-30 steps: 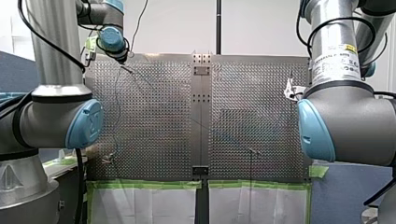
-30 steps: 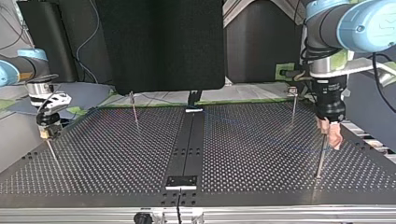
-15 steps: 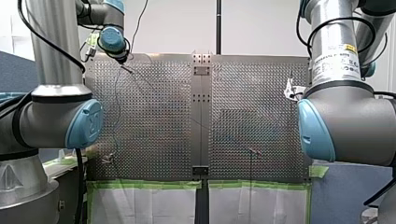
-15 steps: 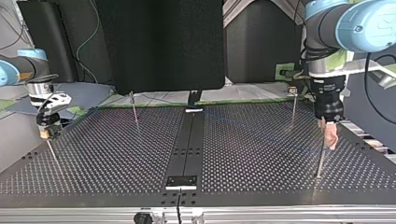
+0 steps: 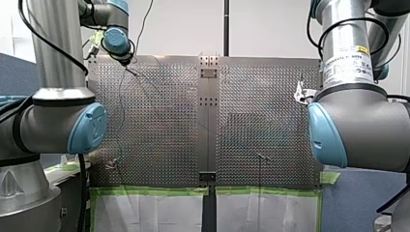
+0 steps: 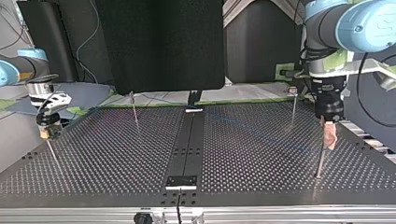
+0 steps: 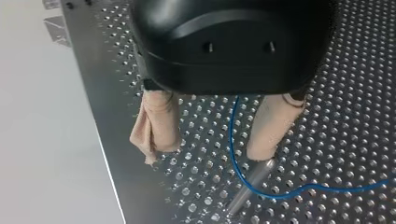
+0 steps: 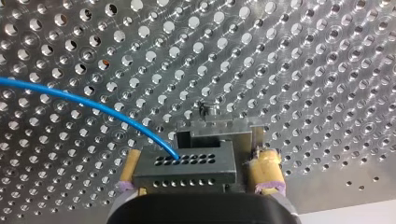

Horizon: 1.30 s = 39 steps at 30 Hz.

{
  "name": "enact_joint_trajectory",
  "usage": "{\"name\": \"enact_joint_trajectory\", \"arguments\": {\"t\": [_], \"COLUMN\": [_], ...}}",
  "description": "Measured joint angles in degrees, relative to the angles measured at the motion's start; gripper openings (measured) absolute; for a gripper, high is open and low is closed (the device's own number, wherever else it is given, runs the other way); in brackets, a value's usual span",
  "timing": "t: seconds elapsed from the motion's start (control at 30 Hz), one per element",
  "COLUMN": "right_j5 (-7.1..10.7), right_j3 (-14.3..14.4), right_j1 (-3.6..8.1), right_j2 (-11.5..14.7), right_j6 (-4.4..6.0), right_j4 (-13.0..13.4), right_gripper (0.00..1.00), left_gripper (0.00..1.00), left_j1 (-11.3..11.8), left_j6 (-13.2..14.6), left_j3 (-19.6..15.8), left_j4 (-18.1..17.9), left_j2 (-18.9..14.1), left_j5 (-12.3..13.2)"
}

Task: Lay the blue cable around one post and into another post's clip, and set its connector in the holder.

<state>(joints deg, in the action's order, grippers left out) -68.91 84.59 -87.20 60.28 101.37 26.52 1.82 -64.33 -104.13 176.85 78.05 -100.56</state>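
Blue cable [image 7: 231, 140] judged limp, light; best gripped near connector [image 8: 187, 171]. Right end effector [image 8: 197, 158] clamps connector; left end effector [image 7: 207, 155] spread, cable between.

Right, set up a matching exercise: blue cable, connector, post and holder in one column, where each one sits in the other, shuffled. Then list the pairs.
Things
1. blue cable
2. connector
3. post
4. holder

Places
A. metal, just ahead of the connector
B. between the yellow pads of my right gripper
C. standing by one fingertip of my left gripper
D. running loose through my open left gripper

Pairs: 1-D, 2-B, 3-C, 4-A
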Motion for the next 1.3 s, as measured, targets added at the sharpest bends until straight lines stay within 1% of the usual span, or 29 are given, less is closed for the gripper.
{"name": "enact_joint_trajectory", "arguments": {"t": [0.1, 0.23, 1.3], "right_j5": [0.00, 0.00, 0.00], "right_j3": [0.0, 0.0, 0.0], "right_j1": [0.00, 0.00, 0.00], "right_j2": [0.0, 0.0, 0.0], "right_j6": [0.00, 0.00, 0.00], "right_j4": [0.0, 0.0, 0.0], "right_gripper": [1.00, 1.00, 1.00], "left_gripper": [1.00, 1.00, 1.00], "left_j1": [0.0, -0.1, -0.4], "left_j6": [1.3, 1.9, 1.4], "left_j3": [0.0, 0.0, 0.0], "left_j4": [0.0, 0.0, 0.0], "left_j2": [0.0, 0.0, 0.0], "left_j5": [0.0, 0.0, -0.1]}}
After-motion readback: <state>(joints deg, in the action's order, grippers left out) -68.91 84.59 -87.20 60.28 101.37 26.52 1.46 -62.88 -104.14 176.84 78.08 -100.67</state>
